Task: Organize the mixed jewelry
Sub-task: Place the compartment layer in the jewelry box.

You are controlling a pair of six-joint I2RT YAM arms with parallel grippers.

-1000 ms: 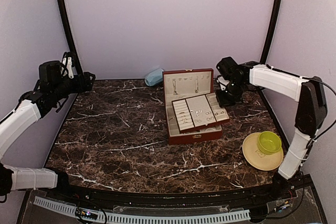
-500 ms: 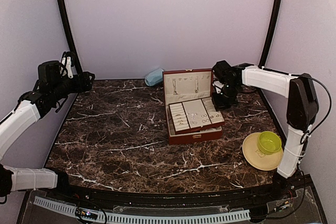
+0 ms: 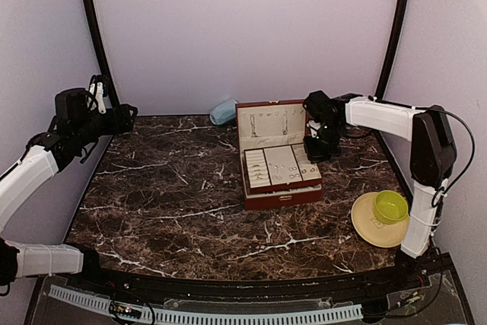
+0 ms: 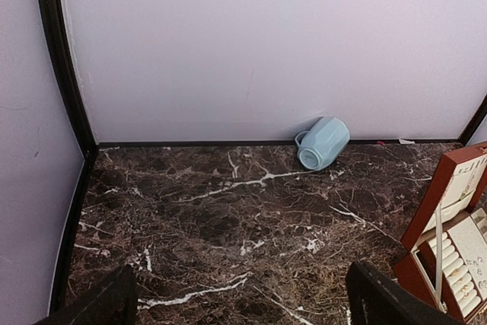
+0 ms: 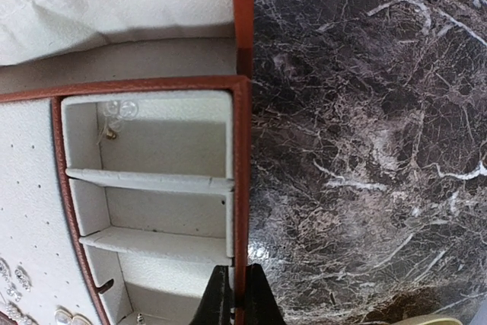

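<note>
Red-brown box [image 3: 278, 159]: our right gripper [image 5: 236, 294] looks pinched on its tray's rim; next we reposition it gently, jewelry [image 5: 118, 112] loose.

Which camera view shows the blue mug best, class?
The left wrist view: the mug lies on its side by the back wall, handle and base visible. The top view shows only a small blue shape behind the box. The right wrist view misses it.

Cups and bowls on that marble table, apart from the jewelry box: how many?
2: a light blue mug lying on its side by the back wall, and a green bowl on a yellow plate at the right front. None seems hidden.
</note>
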